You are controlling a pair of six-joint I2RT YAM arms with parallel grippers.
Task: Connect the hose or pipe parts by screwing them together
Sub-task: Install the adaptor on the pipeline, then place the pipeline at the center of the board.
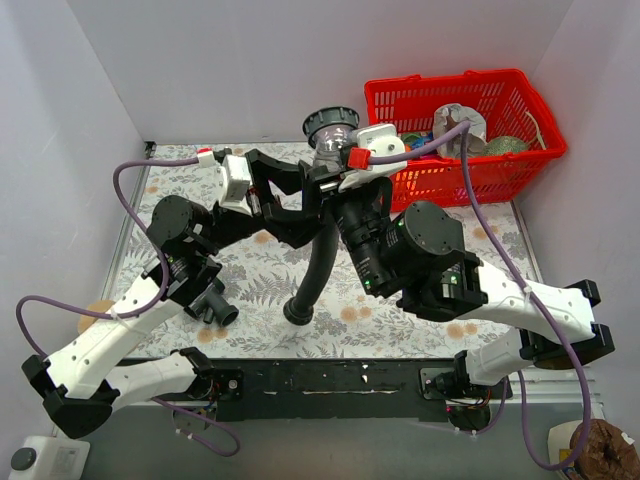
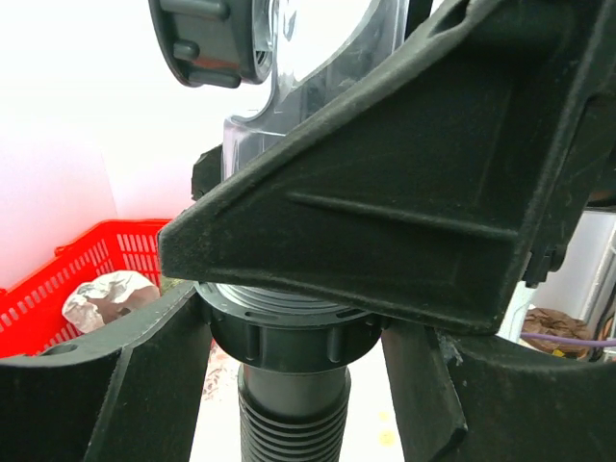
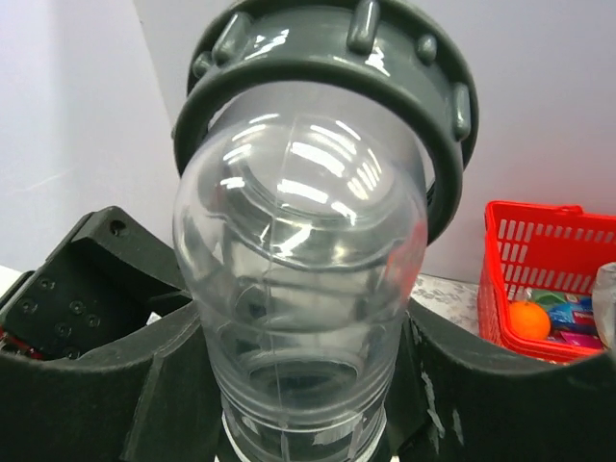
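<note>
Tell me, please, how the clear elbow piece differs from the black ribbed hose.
The clear elbow piece is see-through and smooth-walled; the black ribbed hose is opaque and corrugated. The elbow is short and held aloft; the hose is long, its lower end reaching the table. Both carry ridged collars.

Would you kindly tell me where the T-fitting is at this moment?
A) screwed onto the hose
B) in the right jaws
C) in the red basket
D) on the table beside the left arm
D: the T-fitting lies on the table next to the left arm, apart from the hose and outside the basket.
</note>
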